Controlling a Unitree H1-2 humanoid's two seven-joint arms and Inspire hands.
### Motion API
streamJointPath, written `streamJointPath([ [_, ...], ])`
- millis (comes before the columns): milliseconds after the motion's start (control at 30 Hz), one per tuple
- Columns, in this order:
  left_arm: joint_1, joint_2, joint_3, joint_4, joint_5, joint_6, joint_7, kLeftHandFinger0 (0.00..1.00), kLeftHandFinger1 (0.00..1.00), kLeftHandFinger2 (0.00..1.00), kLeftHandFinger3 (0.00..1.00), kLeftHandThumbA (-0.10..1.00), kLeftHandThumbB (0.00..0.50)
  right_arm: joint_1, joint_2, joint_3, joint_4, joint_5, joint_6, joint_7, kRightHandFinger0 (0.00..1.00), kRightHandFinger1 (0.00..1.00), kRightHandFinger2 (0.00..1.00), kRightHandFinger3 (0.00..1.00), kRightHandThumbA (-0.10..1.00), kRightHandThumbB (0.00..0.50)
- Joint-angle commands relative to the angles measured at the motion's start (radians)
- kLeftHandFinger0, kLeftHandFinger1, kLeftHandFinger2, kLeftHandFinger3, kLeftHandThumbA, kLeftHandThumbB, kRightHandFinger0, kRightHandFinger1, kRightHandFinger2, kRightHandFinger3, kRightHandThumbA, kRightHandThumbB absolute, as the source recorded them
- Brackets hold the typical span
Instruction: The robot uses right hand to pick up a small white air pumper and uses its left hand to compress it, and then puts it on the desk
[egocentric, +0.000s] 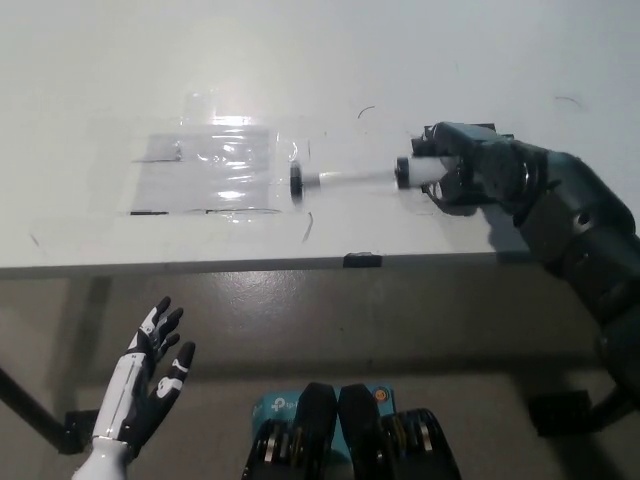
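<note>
The small white air pumper has its white barrel in my black right hand, which is shut on it near the desk's right side. Its thin metal rod runs left to a black handle, blurred and slightly off the white desk. My white left hand hangs open below the desk's front edge at the lower left, far from the pumper.
A clear plastic sheet lies on the desk left of the pumper's handle. A small black tab sits on the desk's front edge. Desk legs and floor show beneath.
</note>
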Motion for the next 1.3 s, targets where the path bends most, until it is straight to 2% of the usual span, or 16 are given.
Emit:
streamJointPath([
  [0,-0.016,0.018,0.006,-0.026,-0.021,-0.011,-0.012,1.0,1.0,0.94,1.0,0.77,0.073,0.051,0.012,-0.006,0.034,-0.013,-0.051,-0.058,0.14,0.62,0.95,0.96,-0.1,0.147],
  [33,-0.016,0.019,0.006,-0.023,-0.02,-0.017,-0.012,1.0,1.0,0.93,1.0,0.79,0.069,0.054,0.012,-0.008,0.034,-0.013,-0.054,-0.064,0.11,0.65,1.0,0.99,-0.1,0.14],
  [67,-0.017,0.018,0.005,-0.022,-0.019,-0.022,-0.011,1.0,1.0,0.92,1.0,0.8,0.07,0.06,0.011,-0.008,0.034,-0.013,-0.064,-0.074,0.06,0.64,1.0,0.96,-0.1,0.142],
  [167,-0.022,0.02,0.004,-0.025,-0.016,-0.02,-0.013,1.0,1.0,0.93,1.0,0.84,0.084,0.063,0.007,-0.013,0.042,-0.01,-0.072,-0.083,0.08,0.68,1.0,1.0,-0.1,0.151],
  [267,-0.019,0.019,0.003,-0.033,-0.016,-0.011,-0.014,1.0,1.0,0.93,1.0,0.88,0.107,0.067,0.002,-0.014,0.047,-0.01,-0.086,-0.093,0.09,0.7,1.0,0.98,-0.1,0.156],
  [467,-0.02,0.024,0.006,-0.033,-0.033,-0.018,-0.021,1.0,1.0,0.93,1.0,0.89,0.104,0.07,-0.009,-0.032,0.042,0.0,-0.138,-0.136,0.07,0.63,0.92,0.95,-0.1,0.141],
  [567,-0.019,0.023,0.007,-0.03,-0.037,-0.021,-0.023,1.0,1.0,0.92,1.0,0.88,0.115,0.069,-0.014,-0.036,0.017,-0.003,-0.141,-0.152,0.09,0.65,0.95,0.97,-0.1,0.15],
  [667,-0.019,0.023,0.008,-0.033,-0.04,-0.022,-0.023,1.0,1.0,0.91,1.0,0.86,0.085,0.072,-0.022,-0.051,-0.014,0.005,-0.16,-0.158,0.09,0.63,0.93,0.95,-0.1,0.144],
  [800,-0.015,0.02,0.007,-0.041,-0.041,-0.035,-0.023,1.0,1.0,0.91,1.0,0.86,0.073,0.084,-0.049,-0.083,-0.082,0.023,-0.203,-0.15,0.08,0.62,0.93,0.95,-0.1,0.141],
  [933,-0.006,0.007,0.011,-0.112,-0.052,-0.035,-0.014,1.0,1.0,0.91,1.0,0.82,0.03,0.136,-0.105,-0.112,-0.305,0.033,-0.178,-0.083,0.09,0.61,0.92,1.0,-0.1,0.098],
  [1000,0.002,-0.002,0.018,-0.193,-0.077,0.006,-0.011,1.0,1.0,0.92,1.0,0.81,0.036,0.176,-0.137,-0.12,-0.459,0.029,-0.152,-0.044,0.08,0.6,0.9,1.0,-0.1,0.092],
  [1067,-0.002,-0.006,0.024,-0.259,-0.106,0.013,-0.011,1.0,1.0,0.92,1.0,0.78,0.029,0.212,-0.165,-0.135,-0.591,0.041,-0.138,-0.007,0.06,0.56,0.86,0.98,-0.1,0.092],
  [1100,-0.007,-0.008,0.027,-0.304,-0.109,0.04,-0.006,1.0,1.0,0.92,1.0,0.81,0.045,0.239,-0.187,-0.142,-0.699,0.043,-0.101,0.026,0.06,0.56,0.86,0.98,-0.1,0.092],
  [1167,-0.021,-0.005,0.031,-0.326,-0.092,0.028,-0.001,1.0,1.0,0.92,1.0,0.82,0.018,0.256,-0.2,-0.153,-0.771,0.05,-0.076,0.051,0.07,0.57,0.86,0.99,-0.1,0.086],
  [1200,-0.038,-0.007,0.04,-0.389,-0.131,0.097,0.0,1.0,1.0,0.95,1.0,0.81,0.047,0.286,-0.223,-0.162,-0.885,0.055,-0.05,0.083,0.07,0.57,0.87,1.0,-0.1,0.1],
  [1267,-0.059,-0.006,0.047,-0.415,-0.131,0.099,0.005,1.0,1.0,0.95,1.0,0.81,0.034,0.31,-0.24,-0.169,-0.972,0.055,-0.021,0.11,0.08,0.58,0.88,1.0,-0.1,0.108],
])
